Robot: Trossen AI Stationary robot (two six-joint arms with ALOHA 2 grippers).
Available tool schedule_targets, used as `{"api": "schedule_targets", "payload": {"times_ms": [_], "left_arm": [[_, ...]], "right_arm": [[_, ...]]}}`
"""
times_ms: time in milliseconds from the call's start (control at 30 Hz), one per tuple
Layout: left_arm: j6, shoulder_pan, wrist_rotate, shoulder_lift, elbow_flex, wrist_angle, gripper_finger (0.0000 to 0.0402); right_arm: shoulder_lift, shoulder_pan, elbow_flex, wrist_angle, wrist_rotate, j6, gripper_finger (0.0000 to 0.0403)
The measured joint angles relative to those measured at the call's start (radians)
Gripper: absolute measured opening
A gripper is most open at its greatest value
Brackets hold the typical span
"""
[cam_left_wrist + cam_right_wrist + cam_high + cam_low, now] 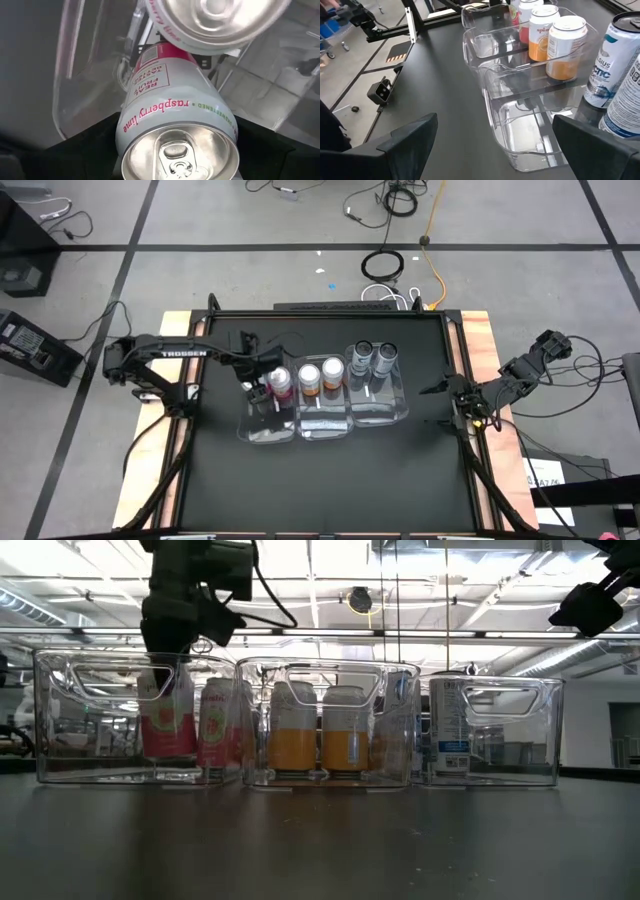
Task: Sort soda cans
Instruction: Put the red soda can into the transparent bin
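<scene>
Three clear bins stand in a row. The left bin [262, 428] holds two pink soda cans, one [283, 383] standing free on its base and one [167, 722] under my left gripper [257, 387], which is shut on it. Two orange cans [320, 376] stand in the middle bin, and two grey cans [373, 358] in the right bin. My right gripper [443, 404] waits open at the table's right edge, apart from every can. My left gripper comes from above, pointing down, and pinches the pink can's upper body just under its silver rim [150, 117], one finger [75, 155] on either side. The can stays upright inside the left bin. Its base [167, 754] sits slightly higher than the neighbouring pink can's base.
The bins [325, 675] have tall clear walls with handle cut-outs. The near halves of all three bins [525, 135] hold nothing. Black table surface [330, 490] spreads toward the near edge. Cables and floor lie beyond the far edge.
</scene>
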Motion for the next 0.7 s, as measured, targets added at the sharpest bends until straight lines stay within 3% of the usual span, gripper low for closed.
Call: {"api": "schedule_targets", "payload": {"times_ms": [700], "left_arm": [[0.094, 0.024, 0.005, 0.057, -0.006, 0.003, 0.0327]], "right_arm": [[0.000, 0.000, 0.000, -0.001, 0.002, 0.011, 0.0389]]}}
